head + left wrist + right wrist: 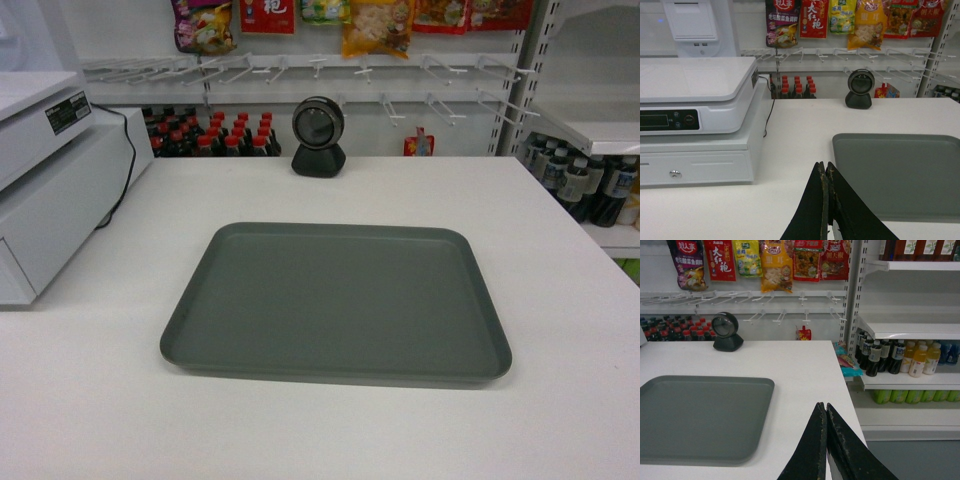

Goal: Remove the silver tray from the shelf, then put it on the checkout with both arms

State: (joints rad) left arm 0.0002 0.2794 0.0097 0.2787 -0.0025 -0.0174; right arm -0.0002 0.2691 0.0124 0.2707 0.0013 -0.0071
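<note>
White checkout counter [90,400] is carrying the grey tray [335,303] flat at its middle, both grippers, left [825,169] and right [822,409], hovering beside it with fingers pressed together, a black scanner [319,138] standing behind.

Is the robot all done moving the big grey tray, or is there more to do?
It looks done. The grey tray lies flat on the white checkout, off the shelf. Nothing is in hand: the left gripper and right gripper are shut and empty, beside the tray. Nothing seems left.
</note>
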